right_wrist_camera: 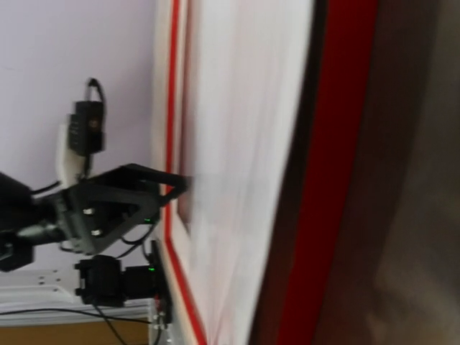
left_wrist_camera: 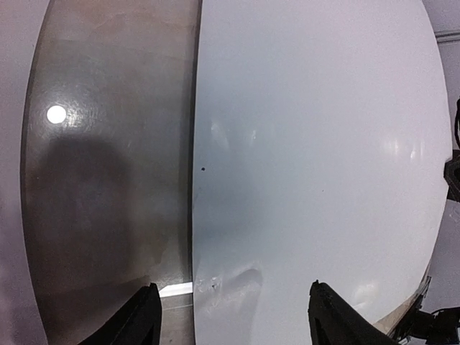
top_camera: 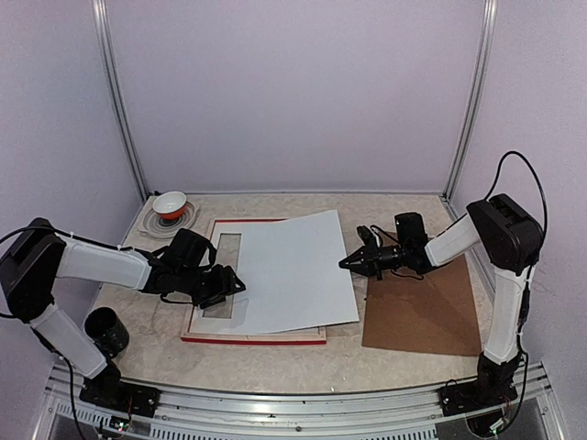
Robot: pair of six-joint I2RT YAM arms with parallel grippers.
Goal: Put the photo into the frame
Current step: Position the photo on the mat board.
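Observation:
The frame [top_camera: 204, 323] lies on the table with its pale wood back up and its red edges showing. Its glass [left_wrist_camera: 108, 180] is bare at the left. The photo [top_camera: 289, 270] lies white back up, skewed over the frame, and overhangs the frame's right side. My left gripper [top_camera: 234, 284] is open just over the photo's left edge [left_wrist_camera: 237, 316], holding nothing. My right gripper [top_camera: 346, 263] is closed to a point on the photo's right edge. Its fingers do not show in the blurred right wrist view, which looks along the photo [right_wrist_camera: 244, 180] and the red frame edge [right_wrist_camera: 323, 215].
A brown backing board [top_camera: 422, 312] lies right of the frame, under the right arm. A white bowl [top_camera: 170, 203] on a plate stands at the back left. A black cup [top_camera: 105, 330] stands near the left arm's base.

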